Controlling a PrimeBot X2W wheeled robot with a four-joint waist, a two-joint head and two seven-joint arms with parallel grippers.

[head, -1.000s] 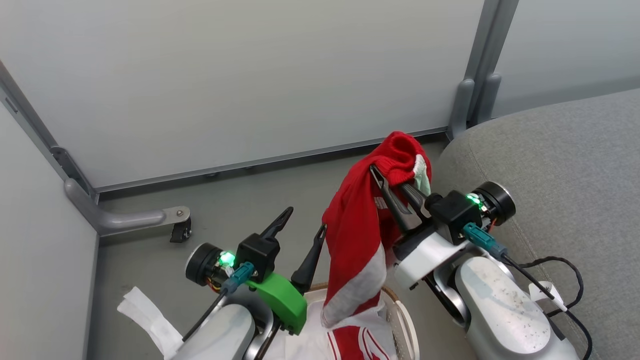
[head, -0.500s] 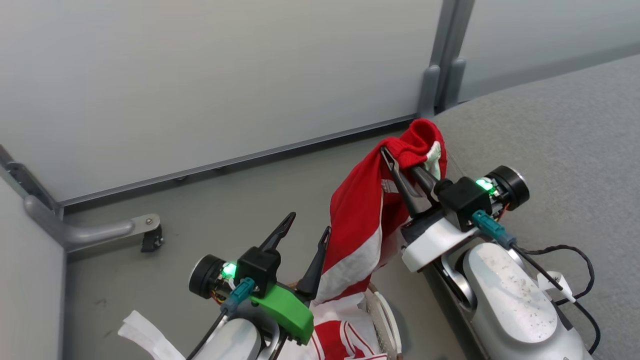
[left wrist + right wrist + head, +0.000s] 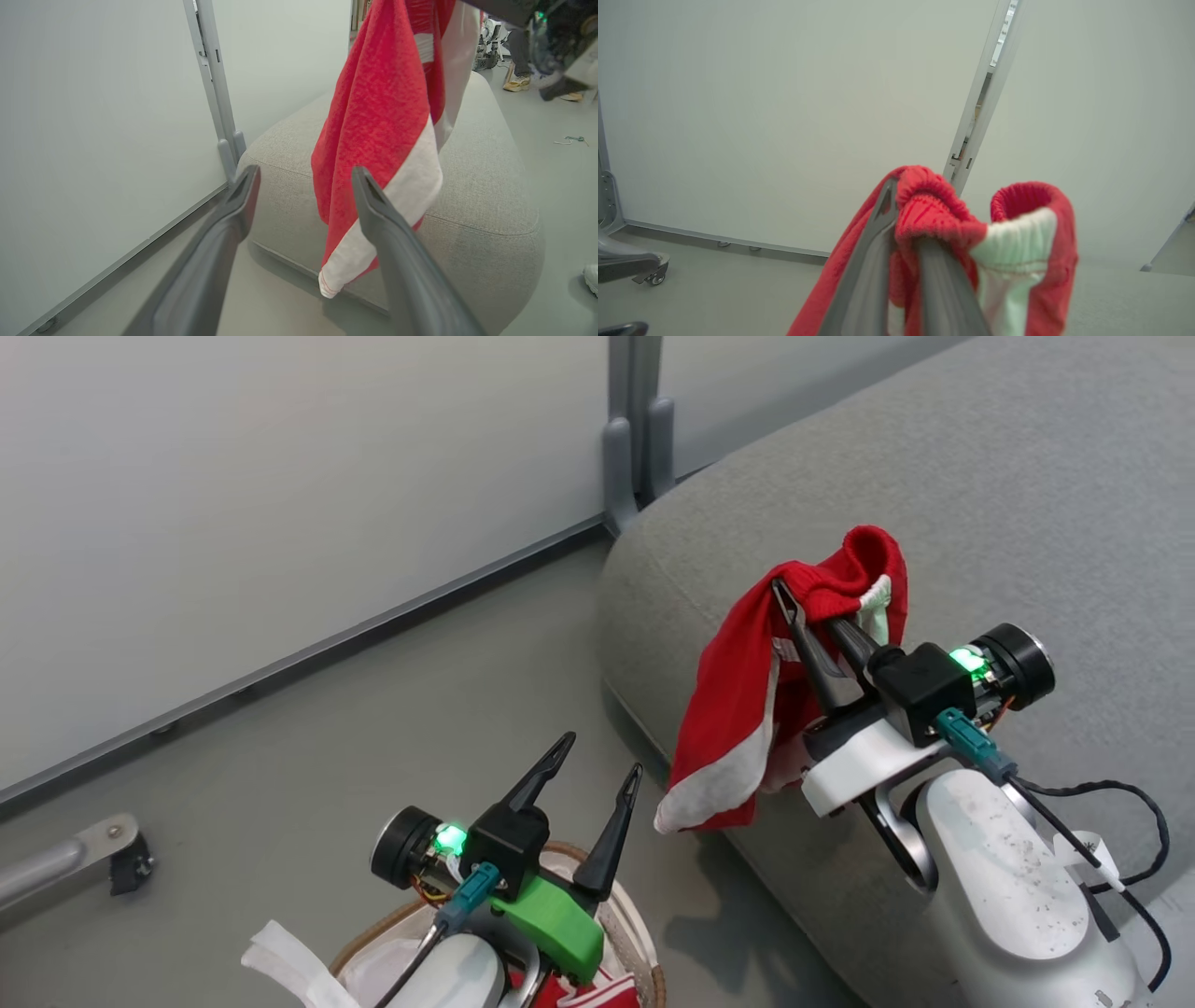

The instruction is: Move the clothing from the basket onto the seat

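- Clothing dangles from right gripper, jaws pinched tight on its red waistband, over seat edge at 3 o'clock.
- Left gripper at 6 o'clock above basket, jaws wide, empty.

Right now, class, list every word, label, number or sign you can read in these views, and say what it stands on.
No text can be read.
White mark on the red garment, beside the right claw: folded, mostly hidden, unreadable.
On the clothing left in the basket: white stripes, no legible letters.
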